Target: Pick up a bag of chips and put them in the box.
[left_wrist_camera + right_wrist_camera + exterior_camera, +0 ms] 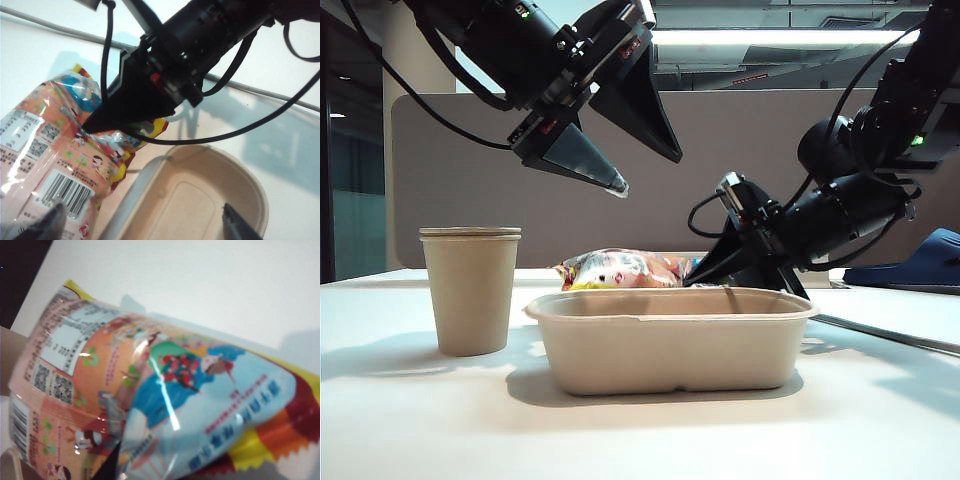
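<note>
The bag of chips (pixel 620 268) lies flat on the white table just behind the box (pixel 670 305), a shallow beige tray. My right gripper (pixel 705 275) reaches in low from the right. In the left wrist view its black fingers (pixel 85 129) come together to a point, pinching the film of the bag (pixel 45 155). The bag (pixel 150 385) fills the right wrist view, with one dark finger (pixel 111 467) pressed against it. My left gripper (pixel 648 172) hangs high above the box and bag, open and holding nothing. Its fingertips (pixel 50 220) straddle the bag's edge and the box (pixel 200 200).
A tall beige paper cup (pixel 470 290) stands left of the box. A grey partition (pixel 770 140) closes off the back. A blue object (pixel 920 260) rests at the far right, and a cable (pixel 260 92) runs across the table to the right of the bag.
</note>
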{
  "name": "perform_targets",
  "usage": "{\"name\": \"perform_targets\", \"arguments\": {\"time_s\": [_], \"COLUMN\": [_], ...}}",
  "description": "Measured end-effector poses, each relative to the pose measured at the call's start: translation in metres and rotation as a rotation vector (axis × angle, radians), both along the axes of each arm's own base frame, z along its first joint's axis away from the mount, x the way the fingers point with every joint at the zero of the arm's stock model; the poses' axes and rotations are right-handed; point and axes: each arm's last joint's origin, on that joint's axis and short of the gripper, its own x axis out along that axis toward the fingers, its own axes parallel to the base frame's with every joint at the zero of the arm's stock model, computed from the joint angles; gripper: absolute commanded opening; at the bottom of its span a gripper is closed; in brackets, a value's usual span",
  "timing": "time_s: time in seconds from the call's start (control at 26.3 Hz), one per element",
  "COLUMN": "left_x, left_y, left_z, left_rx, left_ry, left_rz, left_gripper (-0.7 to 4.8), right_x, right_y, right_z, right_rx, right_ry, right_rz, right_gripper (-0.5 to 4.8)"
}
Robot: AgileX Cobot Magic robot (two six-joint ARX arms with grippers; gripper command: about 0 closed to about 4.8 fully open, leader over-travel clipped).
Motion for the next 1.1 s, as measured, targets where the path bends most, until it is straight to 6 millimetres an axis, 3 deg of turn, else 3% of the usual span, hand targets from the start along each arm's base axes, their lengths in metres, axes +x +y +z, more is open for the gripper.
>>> {"name": "perform_targets", "arguments": {"time_s": [0.65, 1.1], "left_x": [0.000, 0.001], "left_y": [0.000, 0.000], "left_z": [0.000, 0.002], "left_rx": [0.001, 0.007], "left_ry": [-0.003, -0.019], "left_rz": [0.002, 0.017], "left_gripper": [4.03, 4.03], "right_x": [0.003, 0.012], "right_y": [0.001, -0.008], "right_z": [0.003, 0.021], "right_rx": [0.001, 0.018], "right_ry": [-0.031, -0.075], "right_rz": [-0.007, -0.032], "right_gripper": [0.74, 0.75]}}
